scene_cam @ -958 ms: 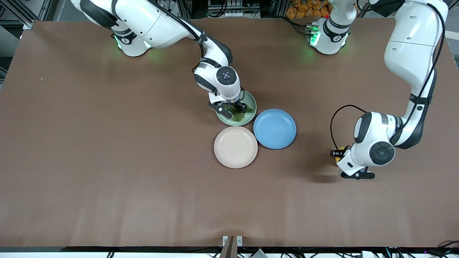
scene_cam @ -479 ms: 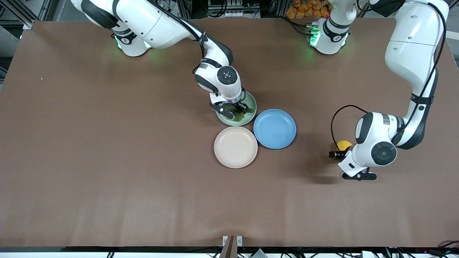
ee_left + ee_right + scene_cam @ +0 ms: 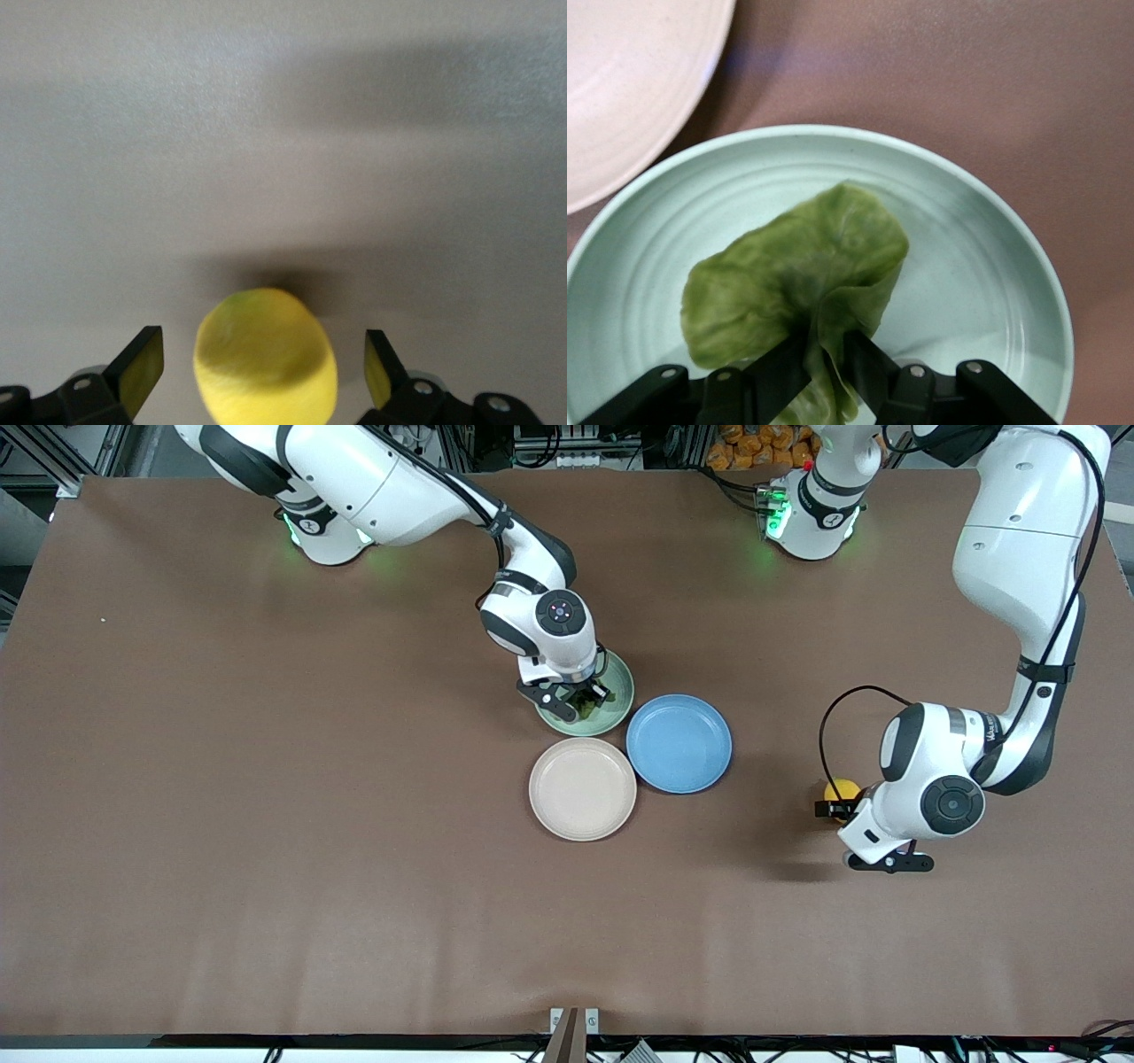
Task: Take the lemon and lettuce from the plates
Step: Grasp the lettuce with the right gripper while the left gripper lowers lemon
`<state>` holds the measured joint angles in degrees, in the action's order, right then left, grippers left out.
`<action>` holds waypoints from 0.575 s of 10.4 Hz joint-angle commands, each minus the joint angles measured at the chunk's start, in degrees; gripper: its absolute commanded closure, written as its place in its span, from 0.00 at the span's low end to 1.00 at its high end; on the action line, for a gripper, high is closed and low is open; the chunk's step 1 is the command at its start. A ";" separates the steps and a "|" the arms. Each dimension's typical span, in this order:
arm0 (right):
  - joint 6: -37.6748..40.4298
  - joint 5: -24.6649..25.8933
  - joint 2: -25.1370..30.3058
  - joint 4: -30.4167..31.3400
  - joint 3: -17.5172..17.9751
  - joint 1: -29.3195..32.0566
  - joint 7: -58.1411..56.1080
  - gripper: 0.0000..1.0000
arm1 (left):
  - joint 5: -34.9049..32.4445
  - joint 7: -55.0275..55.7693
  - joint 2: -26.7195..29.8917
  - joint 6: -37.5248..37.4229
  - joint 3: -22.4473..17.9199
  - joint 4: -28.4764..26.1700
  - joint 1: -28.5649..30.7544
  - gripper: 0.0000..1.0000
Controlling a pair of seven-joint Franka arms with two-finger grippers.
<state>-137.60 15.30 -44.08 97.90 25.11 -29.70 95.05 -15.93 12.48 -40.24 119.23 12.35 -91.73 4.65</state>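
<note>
The lettuce (image 3: 588, 702) is a crinkled green leaf over the mint green plate (image 3: 622, 680). My right gripper (image 3: 580, 695) is shut on it. In the right wrist view the fingers pinch a fold of the lettuce (image 3: 797, 283) at my right gripper (image 3: 828, 350), and the leaf hangs bunched above the mint plate (image 3: 983, 266). The yellow lemon (image 3: 840, 789) lies on the brown table toward the left arm's end, off the plates. My left gripper (image 3: 839, 804) is open around it. In the left wrist view the lemon (image 3: 266, 359) sits between the spread fingers (image 3: 142, 367), clear of both.
The beige plate (image 3: 582, 788) lies empty, nearer the front camera than the mint plate, and its rim shows in the right wrist view (image 3: 629, 80). A blue plate (image 3: 679, 743) lies empty beside both, toward the left arm's end.
The right gripper has closed on the lettuce, which went from spread flat to bunched at the fingers. The left hand has drawn back a little, so more of the lemon shows.
</note>
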 commanded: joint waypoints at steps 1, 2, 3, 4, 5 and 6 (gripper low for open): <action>1.80 1.49 0.12 -0.52 -0.41 0.43 0.40 0.88 | -1.56 0.00 3.14 -0.22 0.66 0.84 0.62 0.00; 3.29 1.40 0.74 -0.60 -0.32 1.13 0.05 0.89 | -1.39 0.00 4.02 -0.40 0.66 0.94 0.62 0.00; 4.08 1.23 1.27 -0.60 -0.32 1.31 -0.56 0.90 | -1.12 0.00 5.07 -0.57 0.66 0.94 0.62 0.00; 4.18 1.14 1.36 -0.60 -0.32 1.40 -0.66 0.91 | -1.04 0.00 5.78 -0.57 0.75 0.94 0.62 0.00; 4.44 1.14 1.71 -0.60 -0.24 1.75 -0.74 0.91 | -1.03 0.00 6.92 -0.66 0.83 0.94 0.62 0.00; 5.40 1.05 1.89 -0.78 -0.23 1.84 -1.18 0.91 | -1.03 0.00 8.32 -1.10 0.92 0.94 0.62 0.00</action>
<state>-134.16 15.38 -43.65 96.89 24.68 -28.53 94.61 -15.96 12.48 -35.28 119.17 12.49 -89.81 4.66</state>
